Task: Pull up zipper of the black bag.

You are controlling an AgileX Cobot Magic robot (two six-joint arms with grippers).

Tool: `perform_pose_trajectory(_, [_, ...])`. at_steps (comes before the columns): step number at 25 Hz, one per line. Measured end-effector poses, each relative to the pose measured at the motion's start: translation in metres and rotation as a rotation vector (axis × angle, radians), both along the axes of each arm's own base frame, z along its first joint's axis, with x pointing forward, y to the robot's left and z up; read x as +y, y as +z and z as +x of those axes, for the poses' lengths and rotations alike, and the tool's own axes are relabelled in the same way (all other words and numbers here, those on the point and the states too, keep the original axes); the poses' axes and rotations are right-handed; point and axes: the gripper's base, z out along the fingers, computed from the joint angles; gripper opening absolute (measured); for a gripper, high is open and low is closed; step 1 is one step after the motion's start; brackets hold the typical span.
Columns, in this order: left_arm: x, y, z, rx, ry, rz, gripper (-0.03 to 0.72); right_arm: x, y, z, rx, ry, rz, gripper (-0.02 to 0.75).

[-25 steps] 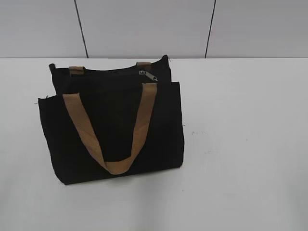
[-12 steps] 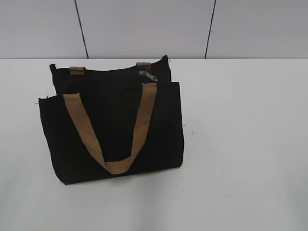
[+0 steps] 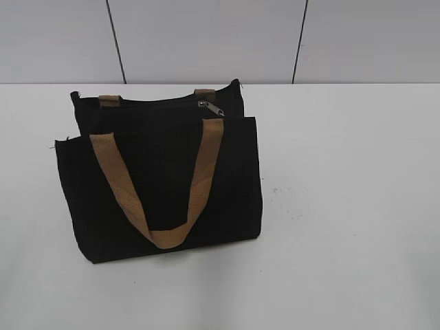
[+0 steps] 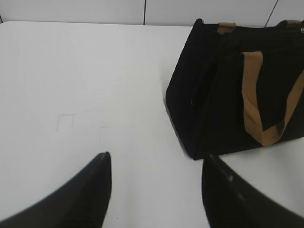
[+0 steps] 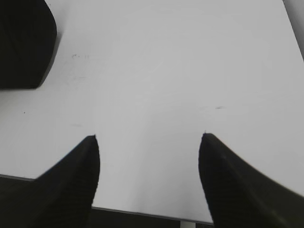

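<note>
We see nothing started: both end effectors, left (image 4: 154,164) and right (image 5: 148,137), gape empty, well apart from the black bag (image 3: 161,185); zipper (image 3: 212,107) pull untouched.

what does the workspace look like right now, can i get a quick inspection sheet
surface: plain white table, faint small marks right of the bag
job's things: rectangular black fabric bag with tan webbing handles stands left of centre; small silver-grey metal zipper pull sits toward the right end of its top edge
clutter: nothing seen
grippers: left hand open and empty over bare table left of the bag; right hand open and empty over bare table to its right; neither touches the bag
cables: nothing seen
surroundings: grey panelled wall with dark seams behind the table
</note>
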Motion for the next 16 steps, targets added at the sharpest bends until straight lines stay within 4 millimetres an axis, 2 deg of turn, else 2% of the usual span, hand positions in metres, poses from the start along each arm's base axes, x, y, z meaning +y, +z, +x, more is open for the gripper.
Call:
perform_pose_trajectory(5, [0.0,0.0,0.0,0.0,0.0,0.0,0.454,0.0003,0.0,0.001,0.0,-0.059,-0.001,0.507])
perform_pose_trajectory(16, [0.0,0.0,0.0,0.0,0.0,0.0,0.454,0.0004,0.0,0.001,0.0,-0.061,-0.001,0.507])
